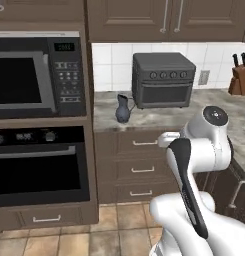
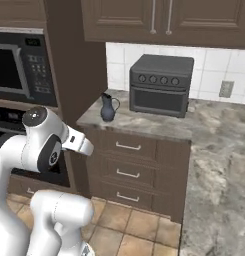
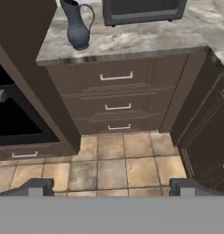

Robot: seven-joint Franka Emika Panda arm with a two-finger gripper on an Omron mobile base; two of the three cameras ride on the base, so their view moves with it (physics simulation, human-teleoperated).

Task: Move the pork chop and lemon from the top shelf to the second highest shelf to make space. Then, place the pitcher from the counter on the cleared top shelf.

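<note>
My fingers [image 3: 111,186] hang spread and empty above the floor tiles. The pitcher [image 1: 122,108] stands at the counter's [image 1: 164,118] left front corner, beside the toaster oven [image 1: 163,80]. Risk, I judge: grabbing it before the shelf is cleared, or clipping the oven column [image 1: 41,125].

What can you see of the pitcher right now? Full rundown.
The pitcher is a dark blue-grey jug, smooth and matte: bulbous belly, narrow neck, flared spout, one curved side handle. It stands upright on the marbled counter near its left end, beside the tall oven cabinet and left of the toaster oven, apart from it. Nothing but the counter touches it.
</note>
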